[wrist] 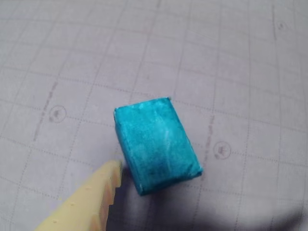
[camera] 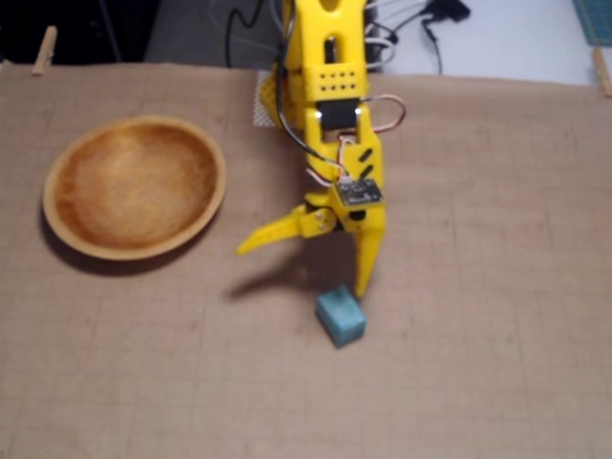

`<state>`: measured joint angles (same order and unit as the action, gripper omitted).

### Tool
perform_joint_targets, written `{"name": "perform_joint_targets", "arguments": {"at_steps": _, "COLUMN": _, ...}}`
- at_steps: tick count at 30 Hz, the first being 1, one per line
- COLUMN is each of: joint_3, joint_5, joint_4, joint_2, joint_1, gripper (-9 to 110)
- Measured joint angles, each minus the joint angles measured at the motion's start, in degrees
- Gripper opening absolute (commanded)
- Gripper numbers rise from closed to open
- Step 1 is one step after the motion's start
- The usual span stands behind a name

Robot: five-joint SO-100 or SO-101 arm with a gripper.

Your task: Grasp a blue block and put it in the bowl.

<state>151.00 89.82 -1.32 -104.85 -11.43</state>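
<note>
The blue block (camera: 340, 316) lies on the brown grid mat, right of centre in the fixed view and far from the bowl. My yellow gripper (camera: 300, 271) hangs just above and behind it, open wide. One fingertip (camera: 361, 290) is at the block's far right corner and the other points left toward the bowl. In the wrist view the block (wrist: 156, 144) fills the centre, with one pale yellow fingertip (wrist: 113, 169) just left of its near corner; the other finger is out of view. The wooden bowl (camera: 218, 191) sits empty at the left.
Cables and the arm's base (camera: 325, 57) stand at the mat's far edge. Clothespins (camera: 43, 50) (camera: 600, 69) clip the mat's far corners. Bare mat lies between the block and the bowl.
</note>
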Motion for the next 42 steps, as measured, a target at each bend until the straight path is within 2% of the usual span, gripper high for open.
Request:
{"name": "perform_joint_targets", "arguments": {"at_steps": 13, "joint_3": 3.52, "joint_5": 0.0, "joint_4": -0.26, "joint_2": 0.35, "joint_1": -0.79, "gripper": 71}}
{"name": "perform_joint_targets", "arguments": {"at_steps": 28, "joint_3": 3.6, "joint_5": 2.99, "joint_4": -21.09, "joint_2": 15.29, "joint_1": -1.85, "gripper": 71}}
{"name": "perform_joint_targets", "arguments": {"at_steps": 42, "joint_3": -7.56, "joint_5": 3.69, "joint_4": -24.43, "joint_2": 26.98, "joint_1": -2.9, "gripper": 71}}
